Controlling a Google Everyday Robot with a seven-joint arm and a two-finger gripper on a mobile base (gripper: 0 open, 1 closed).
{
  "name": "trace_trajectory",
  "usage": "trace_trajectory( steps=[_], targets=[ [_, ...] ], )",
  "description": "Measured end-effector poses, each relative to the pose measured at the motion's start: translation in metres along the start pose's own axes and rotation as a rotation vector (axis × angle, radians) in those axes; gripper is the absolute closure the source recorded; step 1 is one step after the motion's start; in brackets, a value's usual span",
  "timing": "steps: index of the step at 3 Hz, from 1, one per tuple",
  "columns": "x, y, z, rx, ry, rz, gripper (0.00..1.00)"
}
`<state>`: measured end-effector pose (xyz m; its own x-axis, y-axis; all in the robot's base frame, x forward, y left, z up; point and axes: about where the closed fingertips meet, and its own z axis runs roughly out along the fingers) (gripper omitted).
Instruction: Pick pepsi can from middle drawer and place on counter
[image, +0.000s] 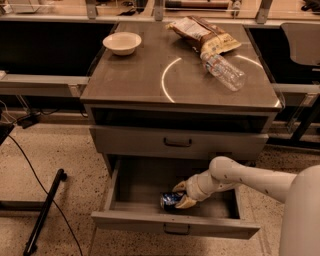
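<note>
Pepsi can: dark blue, silver end, lying on its side inside middle drawer, near front wall, about centre.
Middle drawer: grey, shallow, pulled open, dark curved handle on front.
Counter: glossy grey-brown top, pale arcs, above the drawer.
Gripper: inside the drawer, clasped on can's right end.

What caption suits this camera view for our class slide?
Robot gripper at the pepsi can inside the open middle drawer, below the counter.
</note>
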<state>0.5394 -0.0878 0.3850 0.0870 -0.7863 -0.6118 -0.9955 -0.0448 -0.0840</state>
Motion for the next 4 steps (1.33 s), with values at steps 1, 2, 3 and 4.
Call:
trace_trajectory(
  steps=[1, 2, 3, 4],
  targets=[
    [0.000, 0.007, 0.004, -0.038, -0.009, 0.002, 1.00],
    [-0.013, 0.011, -0.017, 0.011, -0.083, -0.002, 1.00],
    [-0.037, 0.023, -0.068, 0.149, -0.158, -0.005, 1.00],
    [-0.065, 0.025, -0.139, 0.243, -0.209, 0.031, 1.00]
  ],
)
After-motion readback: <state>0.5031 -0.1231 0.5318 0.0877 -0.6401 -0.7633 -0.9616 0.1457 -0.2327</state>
